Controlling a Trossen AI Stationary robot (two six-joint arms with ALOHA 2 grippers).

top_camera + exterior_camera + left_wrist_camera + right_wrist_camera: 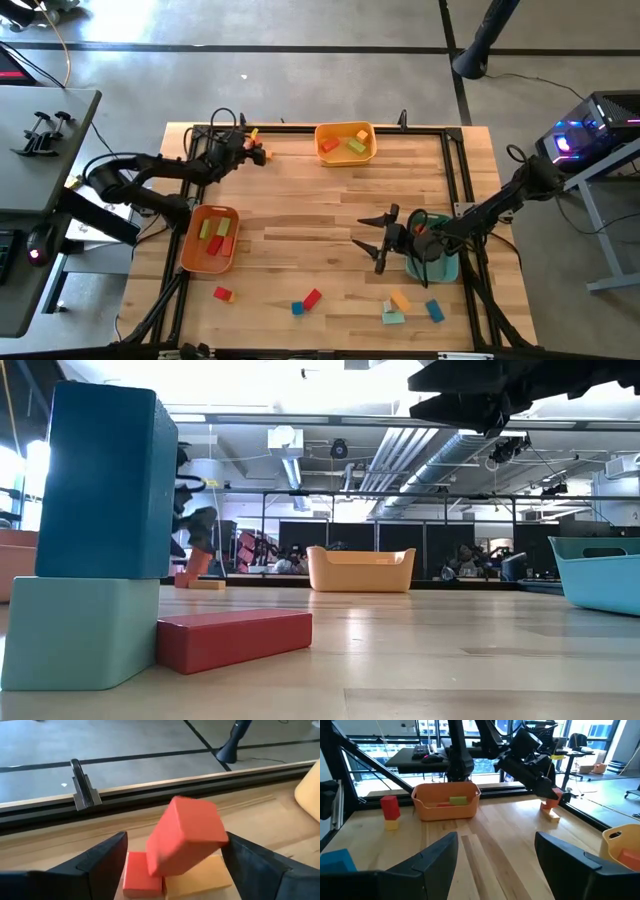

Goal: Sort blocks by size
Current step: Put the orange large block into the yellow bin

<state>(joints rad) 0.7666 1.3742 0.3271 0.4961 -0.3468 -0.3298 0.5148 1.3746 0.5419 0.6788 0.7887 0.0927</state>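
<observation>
Orange tray (208, 262) holds red, yellow and green blocks (216, 236); the teal tray (446, 268) stands opposite.

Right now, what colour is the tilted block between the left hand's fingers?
Red-orange block, clearest in the left wrist view.

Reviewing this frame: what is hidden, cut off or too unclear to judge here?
- Teal tray, high view: the right gripper and its arm cover most of it, so its contents are not fully seen.
- Red block, left wrist view: motion-blurred between the open left gripper fingers; contact unclear.
- Blue block, low view: stands at the left, hiding what is behind it.
- Orange tray, high view: pieces too small to size.
</observation>
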